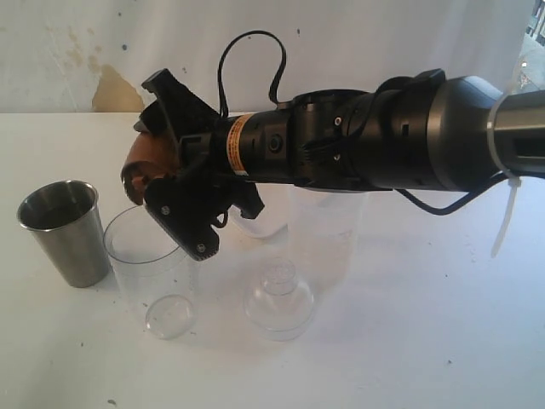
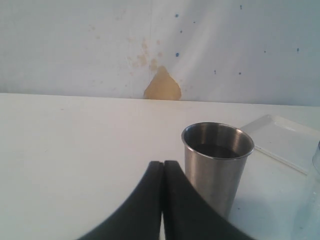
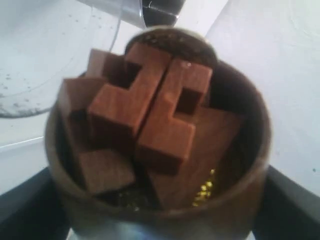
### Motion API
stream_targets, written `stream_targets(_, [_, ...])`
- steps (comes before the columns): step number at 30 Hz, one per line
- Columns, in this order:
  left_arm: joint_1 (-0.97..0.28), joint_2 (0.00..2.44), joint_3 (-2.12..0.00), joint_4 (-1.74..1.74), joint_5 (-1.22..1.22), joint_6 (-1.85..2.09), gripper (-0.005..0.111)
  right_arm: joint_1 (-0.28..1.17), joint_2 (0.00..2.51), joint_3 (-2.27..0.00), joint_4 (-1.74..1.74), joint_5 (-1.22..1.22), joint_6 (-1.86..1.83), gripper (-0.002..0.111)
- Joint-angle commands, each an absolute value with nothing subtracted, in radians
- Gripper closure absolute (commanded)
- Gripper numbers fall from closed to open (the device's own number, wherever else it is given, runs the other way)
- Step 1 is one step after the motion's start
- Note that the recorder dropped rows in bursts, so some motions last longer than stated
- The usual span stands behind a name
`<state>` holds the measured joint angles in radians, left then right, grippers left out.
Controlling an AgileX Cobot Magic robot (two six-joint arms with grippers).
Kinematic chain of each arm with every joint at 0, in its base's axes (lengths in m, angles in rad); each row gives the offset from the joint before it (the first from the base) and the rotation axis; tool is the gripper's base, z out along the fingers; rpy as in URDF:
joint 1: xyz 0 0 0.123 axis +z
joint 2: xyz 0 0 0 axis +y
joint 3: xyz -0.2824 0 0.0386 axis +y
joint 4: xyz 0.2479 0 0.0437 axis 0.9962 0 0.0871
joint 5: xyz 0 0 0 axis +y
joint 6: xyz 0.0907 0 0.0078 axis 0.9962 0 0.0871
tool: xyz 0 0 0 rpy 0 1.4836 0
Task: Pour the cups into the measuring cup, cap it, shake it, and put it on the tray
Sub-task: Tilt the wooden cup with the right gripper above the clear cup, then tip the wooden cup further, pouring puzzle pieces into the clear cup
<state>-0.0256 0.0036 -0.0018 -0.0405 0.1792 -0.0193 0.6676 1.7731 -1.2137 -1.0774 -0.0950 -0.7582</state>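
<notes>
Here, the wooden cup (image 1: 136, 170), filled with brown wooden blocks (image 3: 150, 120), was tilted and gripped in the right gripper's (image 1: 166, 162) fingers above the clear measuring cup (image 1: 145, 256). The steel tumbler (image 1: 64, 230) stood just left on the white surface (image 1: 426, 341). The dome cap (image 1: 279, 298) sat to the right. The left gripper's (image 2: 163, 200) fingers were pressed together beside the tumbler.

You had a white surface (image 1: 426, 358) meeting a speckled white wall (image 1: 383, 43), with a tan chipped patch (image 2: 162, 86) at the far edge.
</notes>
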Motion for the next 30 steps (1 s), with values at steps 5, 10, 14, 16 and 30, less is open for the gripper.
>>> stream_targets(5, [-0.024,0.000,0.000,-0.045,0.172,-0.022,0.106,0.667,1.772,-1.225,-1.074,-0.179,-0.812,0.108])
stream_targets(10, [-0.024,0.000,0.000,-0.045,0.172,-0.022,0.106,0.667,1.772,-1.225,-1.074,-0.189,-0.836,0.108])
stream_targets(14, [-0.024,0.000,0.000,-0.045,0.172,-0.022,0.106,0.667,1.772,-1.225,-1.074,-0.173,-0.836,0.108])
stream_targets(16, [-0.024,0.000,0.000,-0.045,0.172,-0.022,0.106,0.667,1.775,-1.225,-1.074,-0.166,-0.836,0.108])
stream_targets(30, [-0.024,0.000,0.000,-0.045,0.172,-0.022,0.106,0.667,1.799,-1.225,-1.074,-0.159,-0.898,0.108])
